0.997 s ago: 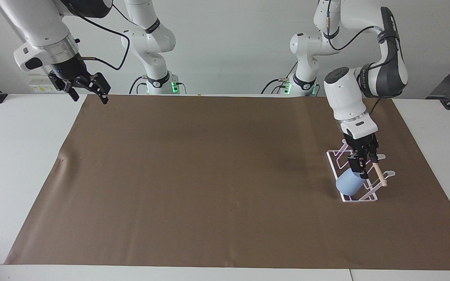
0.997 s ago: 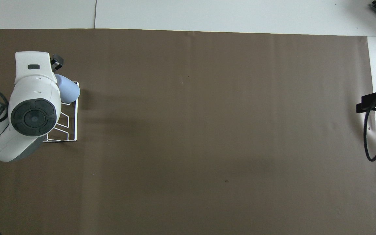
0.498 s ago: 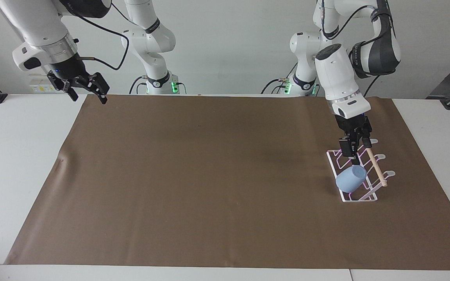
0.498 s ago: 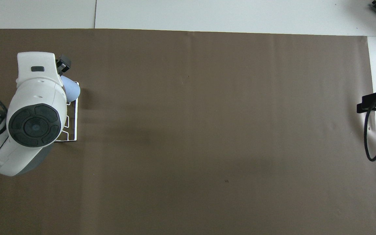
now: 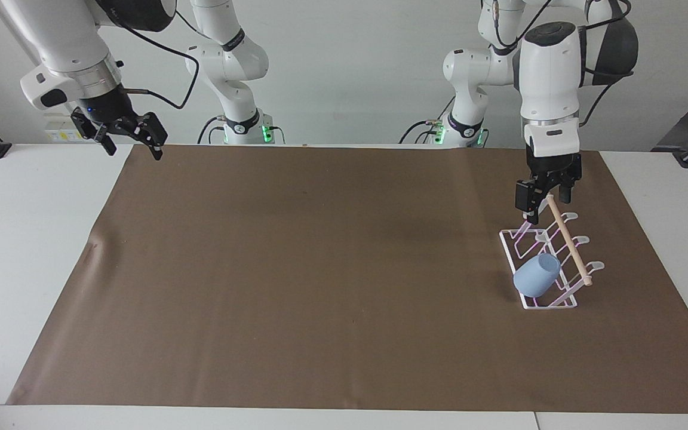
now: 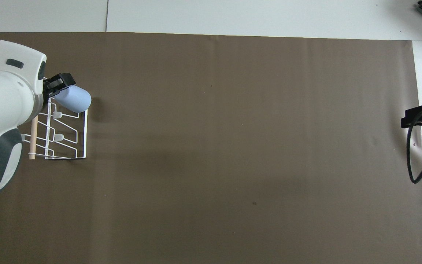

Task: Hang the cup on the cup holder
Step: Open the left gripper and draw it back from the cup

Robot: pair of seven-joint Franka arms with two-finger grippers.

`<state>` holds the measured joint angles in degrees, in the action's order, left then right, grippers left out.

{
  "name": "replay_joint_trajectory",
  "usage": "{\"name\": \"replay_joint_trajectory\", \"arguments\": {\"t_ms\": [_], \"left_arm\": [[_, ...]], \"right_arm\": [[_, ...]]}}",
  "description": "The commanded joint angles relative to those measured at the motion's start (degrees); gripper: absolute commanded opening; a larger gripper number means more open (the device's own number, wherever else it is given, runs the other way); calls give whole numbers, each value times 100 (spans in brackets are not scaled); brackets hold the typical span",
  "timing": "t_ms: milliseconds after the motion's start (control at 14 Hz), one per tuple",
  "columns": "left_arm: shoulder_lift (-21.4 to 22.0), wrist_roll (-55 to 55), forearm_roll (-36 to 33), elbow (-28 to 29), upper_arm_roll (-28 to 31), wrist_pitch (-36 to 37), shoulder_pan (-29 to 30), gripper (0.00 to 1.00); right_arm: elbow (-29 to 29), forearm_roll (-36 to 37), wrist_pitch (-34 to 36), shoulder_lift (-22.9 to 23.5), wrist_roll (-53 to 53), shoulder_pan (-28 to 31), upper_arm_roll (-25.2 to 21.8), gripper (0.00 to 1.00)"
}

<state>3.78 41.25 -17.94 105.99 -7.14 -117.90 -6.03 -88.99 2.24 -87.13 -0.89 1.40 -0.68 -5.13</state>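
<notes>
Cup (image 5: 536, 275) lies tilted on cup holder (image 5: 550, 251), at its end farthest from the robots. Left gripper (image 5: 546, 200) hovers above the holder, fingers wide, empty. Right gripper (image 5: 132, 136) waits, fingers wide.

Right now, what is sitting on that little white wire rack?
A light blue cup rests tilted on the cup holder, at the end farthest from the robots. The other wire loops look bare. The open left gripper hangs above, holding nothing.
</notes>
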Motion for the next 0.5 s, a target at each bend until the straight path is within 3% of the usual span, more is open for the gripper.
{"name": "replay_joint_trajectory", "arguments": {"t_ms": [0, 427], "left_arm": [[-62, -1300, 772, -552, 11, 783, 224, 99], [-246, -3480, 1521, -1422, 11, 1988, 673, 100]], "right_arm": [[-206, -135, -103, -139, 210, -12, 12, 100], [-198, -144, -50, -183, 203, 6, 12, 100]]}}
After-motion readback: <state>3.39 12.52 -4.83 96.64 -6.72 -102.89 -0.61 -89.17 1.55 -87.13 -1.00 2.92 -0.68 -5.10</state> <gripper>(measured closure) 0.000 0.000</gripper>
